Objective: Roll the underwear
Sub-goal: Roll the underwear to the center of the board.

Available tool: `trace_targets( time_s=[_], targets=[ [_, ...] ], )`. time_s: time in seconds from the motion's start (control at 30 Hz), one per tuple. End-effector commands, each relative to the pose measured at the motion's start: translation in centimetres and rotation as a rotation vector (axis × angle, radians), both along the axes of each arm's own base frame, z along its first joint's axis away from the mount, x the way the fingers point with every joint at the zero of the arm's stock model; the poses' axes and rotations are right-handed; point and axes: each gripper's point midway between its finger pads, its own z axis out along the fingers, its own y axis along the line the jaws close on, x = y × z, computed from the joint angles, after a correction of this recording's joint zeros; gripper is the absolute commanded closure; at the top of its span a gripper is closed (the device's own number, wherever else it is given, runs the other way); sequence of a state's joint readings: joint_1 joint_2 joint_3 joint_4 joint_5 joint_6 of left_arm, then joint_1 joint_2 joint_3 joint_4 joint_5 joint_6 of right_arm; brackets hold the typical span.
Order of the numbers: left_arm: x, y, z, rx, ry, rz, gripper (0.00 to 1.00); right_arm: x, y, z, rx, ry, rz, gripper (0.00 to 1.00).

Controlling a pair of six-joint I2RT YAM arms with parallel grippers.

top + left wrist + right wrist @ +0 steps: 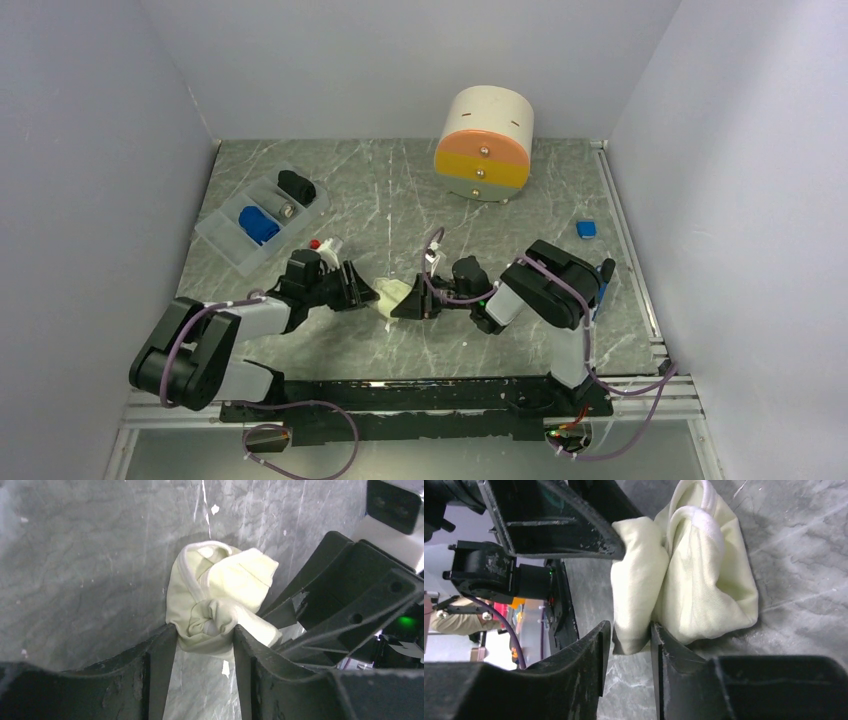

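Note:
The cream-yellow underwear [393, 295] lies bunched on the marble table between my two grippers. My left gripper [368, 294] comes from the left. In the left wrist view the left gripper [205, 634] is part open round the twisted end of the cream cloth [220, 587]. My right gripper [408, 302] comes from the right. In the right wrist view the right gripper [630, 632] is opening round a folded flap of the cream cloth [704, 585]. The blue underwear [258, 224] sits rolled in the clear tray [228, 245] at the back left.
A black rolled bundle [296, 187] lies in the tray's far compartment. A round cream drawer unit [485, 143] with orange and yellow fronts stands at the back. A small blue object [586, 229] lies at the right. A small red-and-white item [322, 244] sits near the left arm.

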State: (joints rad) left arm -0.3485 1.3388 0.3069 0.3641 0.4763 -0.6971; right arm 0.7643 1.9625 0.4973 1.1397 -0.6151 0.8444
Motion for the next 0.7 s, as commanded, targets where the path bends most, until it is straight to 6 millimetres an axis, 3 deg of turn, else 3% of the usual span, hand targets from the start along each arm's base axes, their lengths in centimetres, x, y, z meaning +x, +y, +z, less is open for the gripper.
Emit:
trace_targets(
  time_s=[0.0,0.17,0.33,0.5,0.67],
  targets=[
    [-0.5,1.2,-2.5,0.112,0.040,-0.003,0.48,-0.5,-1.7,-1.9,-0.152,-0.010,0.015,0.57],
    [-1.0,1.2,-3.5,0.162,0.071,-0.034,0.51,1.5,-2.8,-1.3,-0.323,-0.157,-0.002,0.46],
    [-1.1,0.7,-3.6,0.208,0.087,-0.048,0.51,3.0,-3.4,2.0,-0.458,-0.483,-0.018,0.38],
    [-1.2,0.7,-3.6,0.238,0.102,-0.044,0.52,2.3,-0.7,5.0,-0.508,-0.806,-0.011,0.34],
    [-1.3,0.7,-3.8,0.248,0.119,-0.040,0.52,1.6,1.9,4.1,-0.580,-0.918,0.026,0.37]
  ],
)
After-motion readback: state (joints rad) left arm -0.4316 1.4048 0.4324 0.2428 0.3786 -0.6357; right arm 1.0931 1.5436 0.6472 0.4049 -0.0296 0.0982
